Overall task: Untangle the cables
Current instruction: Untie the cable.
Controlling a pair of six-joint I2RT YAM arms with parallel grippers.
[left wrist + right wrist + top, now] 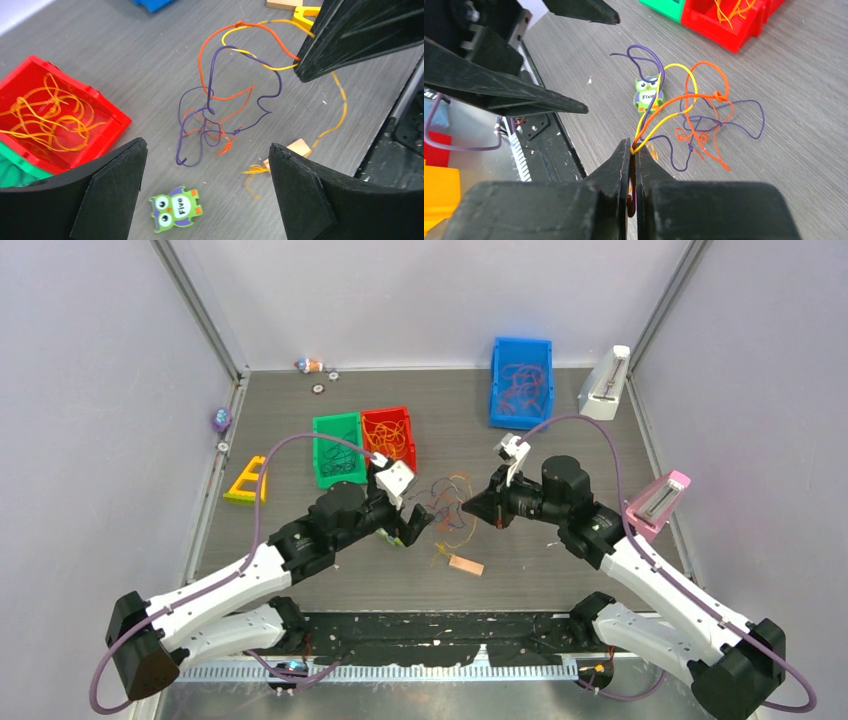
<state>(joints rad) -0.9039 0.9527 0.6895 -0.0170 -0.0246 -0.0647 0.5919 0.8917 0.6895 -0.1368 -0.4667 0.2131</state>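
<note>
R gripper [634,150] at btm centre, jaws pinched tight on the cables [718,95]. Yellow & orange strands rise from the pinch, then loop & knot w/ a purple one mid-frame, w/ lower loops on the grey table [794,125]. Green owl toy [647,95] marked "Five" lies just behind them. L gripper [601,64] upper left, jaws wide apart. Red bin [709,22] w/ orange wires [730,7] top right, touching green bin [666,6].

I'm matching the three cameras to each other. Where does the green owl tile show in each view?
Top external: the green owl tile sits near centre, small and partly hidden, just left of the cables.
Left wrist: bottom centre, in full view.
Right wrist: upper middle, behind the cable loops.
Shared landmark: the red bin.
</note>
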